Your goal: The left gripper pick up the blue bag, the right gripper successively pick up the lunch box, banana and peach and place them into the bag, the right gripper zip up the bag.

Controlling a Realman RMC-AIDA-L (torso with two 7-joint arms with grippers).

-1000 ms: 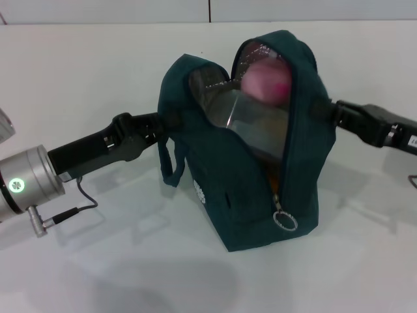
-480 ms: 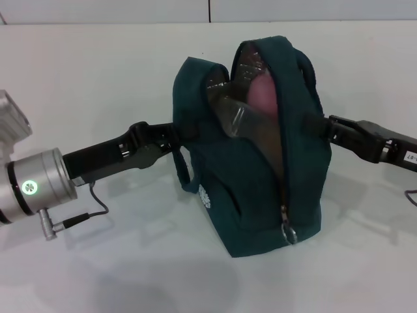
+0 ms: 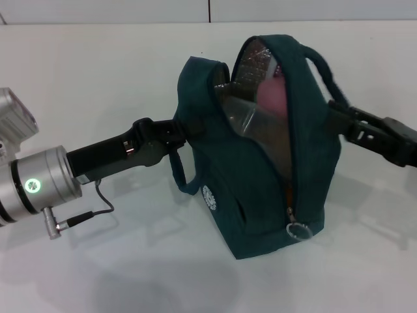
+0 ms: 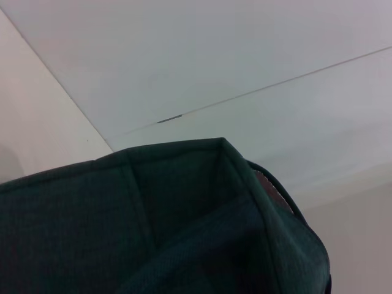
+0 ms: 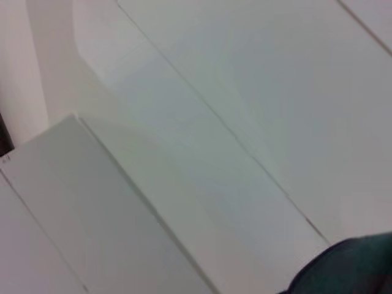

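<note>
From my head camera, the dark teal-green fabric lunch bag stands on the white table, leaning a little, between my two arms. My left gripper, a black two-fingered claw, meets the bag's left upper edge; the cloth covers the fingertips, so I cannot tell whether it is clamped or loose. My right gripper, the same black claw, touches the bag's right side just under a loop handle; its fingers are hidden too, and I cannot tell their state. The bag's mouth gapes along the zipper, showing silver foil lining, the small round pink peach and the clear rectangular plastic lunch box beneath it. The metal ring pull hangs low on the zipper, near the bag's base.

My left wrist camera shows the bag's dark fabric close up, with white surface beyond.

My right wrist camera shows white panels and a corner of teal fabric.
</note>
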